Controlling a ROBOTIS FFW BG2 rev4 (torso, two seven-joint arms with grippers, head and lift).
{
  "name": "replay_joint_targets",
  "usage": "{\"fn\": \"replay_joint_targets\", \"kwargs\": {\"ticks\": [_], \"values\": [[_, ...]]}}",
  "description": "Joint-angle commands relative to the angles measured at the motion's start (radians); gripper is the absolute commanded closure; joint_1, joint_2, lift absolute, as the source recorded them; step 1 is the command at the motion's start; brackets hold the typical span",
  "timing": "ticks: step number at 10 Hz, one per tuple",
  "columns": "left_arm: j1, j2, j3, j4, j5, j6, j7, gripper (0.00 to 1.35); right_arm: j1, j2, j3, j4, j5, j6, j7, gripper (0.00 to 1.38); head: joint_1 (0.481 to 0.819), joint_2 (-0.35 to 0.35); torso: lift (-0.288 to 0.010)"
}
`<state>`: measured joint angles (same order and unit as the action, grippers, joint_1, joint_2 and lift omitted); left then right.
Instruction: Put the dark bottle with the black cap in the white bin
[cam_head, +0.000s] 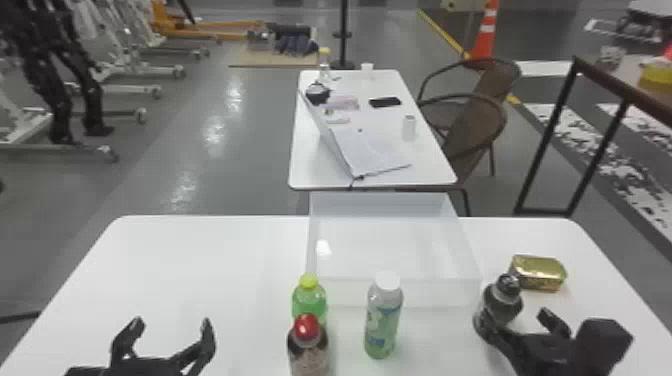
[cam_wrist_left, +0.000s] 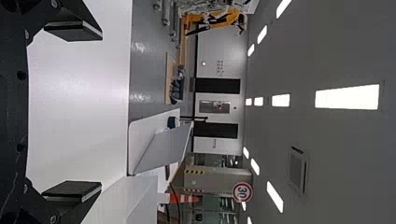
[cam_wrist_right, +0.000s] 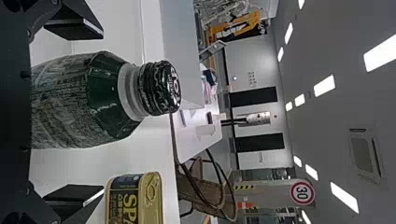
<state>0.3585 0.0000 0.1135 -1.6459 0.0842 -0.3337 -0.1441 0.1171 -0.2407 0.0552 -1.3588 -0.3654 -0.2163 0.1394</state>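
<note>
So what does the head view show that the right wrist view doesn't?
Head view: the green bottle with yellow cap, the dark bottle with red cap, and the left black gripper. Right wrist view: a round red-rimmed sign and rectangular ceiling lights. Both: the dark bottle with the black cap, the gold tin and the right black gripper.

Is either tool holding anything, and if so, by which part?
Nothing is held. The right tool is open around the dark bottle, with a visible gap on each side; the left tool is open and empty.
</note>
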Motion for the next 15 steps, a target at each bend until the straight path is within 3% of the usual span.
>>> {"fn": "replay_joint_targets", "kwargs": {"ticks": [1,3,4,5,7,9,11,13,15], "values": [[0.004,-0.003,0.003,0.000,0.006,-0.007,0.000,0.17,-0.014,-0.005,0.000,0.009,0.009,0.000,0.002,0.13,0.549,0.000,-0.100],[0.007,-0.003,0.008,0.000,0.011,-0.008,0.000,0.17,-0.034,-0.008,0.000,0.033,0.009,0.000,0.019,0.16,0.549,0.000,-0.100],[0.007,-0.003,0.008,0.000,0.012,-0.008,0.000,0.17,-0.045,-0.008,0.000,0.046,0.013,0.000,0.025,0.31,0.549,0.000,-0.100],[0.007,-0.003,0.008,0.000,0.012,-0.008,0.000,0.17,-0.053,-0.006,0.000,0.055,0.009,0.000,0.029,0.58,0.549,0.000,-0.100],[0.007,-0.003,0.008,0.003,0.012,-0.010,0.000,0.17,-0.048,-0.006,0.000,0.056,-0.004,-0.008,0.039,0.73,0.549,0.000,-0.100],[0.005,-0.003,0.006,0.005,0.014,-0.011,0.000,0.17,-0.010,0.005,-0.005,0.000,-0.021,-0.017,0.037,0.74,0.549,0.000,-0.100],[0.005,-0.003,0.006,0.006,0.014,-0.011,0.000,0.17,0.056,0.034,-0.015,-0.148,-0.015,-0.015,0.006,0.74,0.549,0.000,-0.100],[0.004,-0.003,0.005,0.011,0.014,-0.011,-0.002,0.17,0.087,0.038,-0.026,-0.316,0.005,0.041,-0.031,0.74,0.549,0.000,-0.100],[0.000,-0.003,0.003,0.021,0.025,-0.011,-0.002,0.17,0.070,0.040,-0.034,-0.376,-0.001,0.057,-0.060,0.74,0.549,0.000,-0.100]]}}
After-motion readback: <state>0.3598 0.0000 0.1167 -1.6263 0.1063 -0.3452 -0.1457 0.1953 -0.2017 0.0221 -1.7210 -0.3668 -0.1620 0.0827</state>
